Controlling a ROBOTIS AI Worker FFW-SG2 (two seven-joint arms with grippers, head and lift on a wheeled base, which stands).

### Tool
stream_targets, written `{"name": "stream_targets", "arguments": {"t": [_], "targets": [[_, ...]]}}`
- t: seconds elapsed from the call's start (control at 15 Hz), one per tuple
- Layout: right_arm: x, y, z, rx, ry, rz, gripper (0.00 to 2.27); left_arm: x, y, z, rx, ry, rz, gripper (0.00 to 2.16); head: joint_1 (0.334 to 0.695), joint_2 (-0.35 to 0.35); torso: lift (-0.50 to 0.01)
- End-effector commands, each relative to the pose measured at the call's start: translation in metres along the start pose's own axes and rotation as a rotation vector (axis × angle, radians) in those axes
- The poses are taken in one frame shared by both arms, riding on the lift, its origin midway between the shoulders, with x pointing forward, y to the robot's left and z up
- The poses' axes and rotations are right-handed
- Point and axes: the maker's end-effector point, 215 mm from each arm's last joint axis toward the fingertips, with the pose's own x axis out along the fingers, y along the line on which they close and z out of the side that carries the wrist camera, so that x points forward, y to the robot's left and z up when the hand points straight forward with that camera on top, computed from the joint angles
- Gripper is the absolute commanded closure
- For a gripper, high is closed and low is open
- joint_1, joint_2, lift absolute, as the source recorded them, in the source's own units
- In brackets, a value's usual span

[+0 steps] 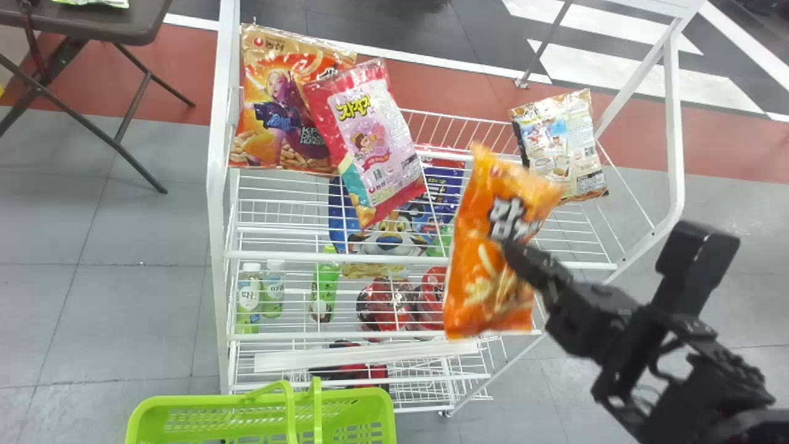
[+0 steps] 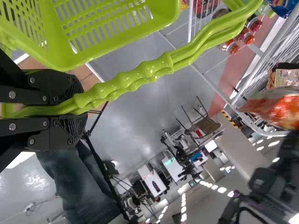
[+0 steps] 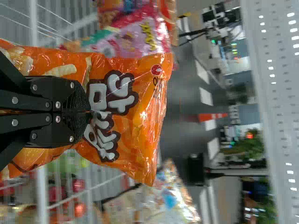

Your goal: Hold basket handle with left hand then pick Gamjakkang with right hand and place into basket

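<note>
Basket [image 1: 185, 402] first, green, at the near left of the rack [image 1: 219, 148]; its slatted wall shows, and its handle [image 2: 145, 72] is clamped in the left gripper [image 2: 70, 110]. The rack itself carries an orange-red bag [image 1: 280, 111] and a pink bag [image 1: 376, 142] up top, towards its left end, with bottles [image 1: 249, 299] and red tubs [image 1: 387, 303] lower down. In front of the rack's right half hangs Gamjakkang [image 1: 487, 265], off the shelves, pinched in the right gripper [image 3: 89, 112]. So the pick looks done and the carry is in hand: next, bring it left across the rack's front, lower it inside the basket, then let go, handle held firm. Last, a pale bag [image 1: 558, 142] sits at the rack's right end.
</note>
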Motion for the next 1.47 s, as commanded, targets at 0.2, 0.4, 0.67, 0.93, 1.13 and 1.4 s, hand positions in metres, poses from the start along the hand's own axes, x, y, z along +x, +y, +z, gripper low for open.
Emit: {"name": "stream_targets", "arguments": {"t": [0.2,0.4,0.67,0.93,1.13,1.4], "targets": [[-0.032,0.032,-0.132,0.152,0.398,0.119,2.25,0.001,0.001,0.000,0.002,-0.001,0.000,2.14,0.695,-0.350,-0.019],[-0.041,0.068,-0.186,0.192,0.547,0.201,2.25,0.001,0.000,0.000,0.002,-0.001,-0.001,2.14,0.695,-0.350,-0.019],[-0.043,0.097,-0.236,0.176,0.670,0.240,2.25,0.002,-0.002,-0.001,0.000,0.002,-0.005,2.14,0.695,-0.350,-0.019],[-0.024,0.120,-0.267,0.127,0.695,0.265,2.25,0.002,-0.005,-0.002,-0.002,0.006,-0.012,2.14,0.695,-0.350,-0.019],[-0.003,0.138,-0.282,0.089,0.674,0.290,2.25,0.001,-0.007,-0.002,0.000,0.006,-0.011,2.14,0.695,-0.350,-0.019],[0.024,0.153,-0.284,0.050,0.593,0.318,2.25,0.000,-0.008,-0.002,0.003,0.008,-0.009,2.14,0.695,-0.350,-0.019]]}}
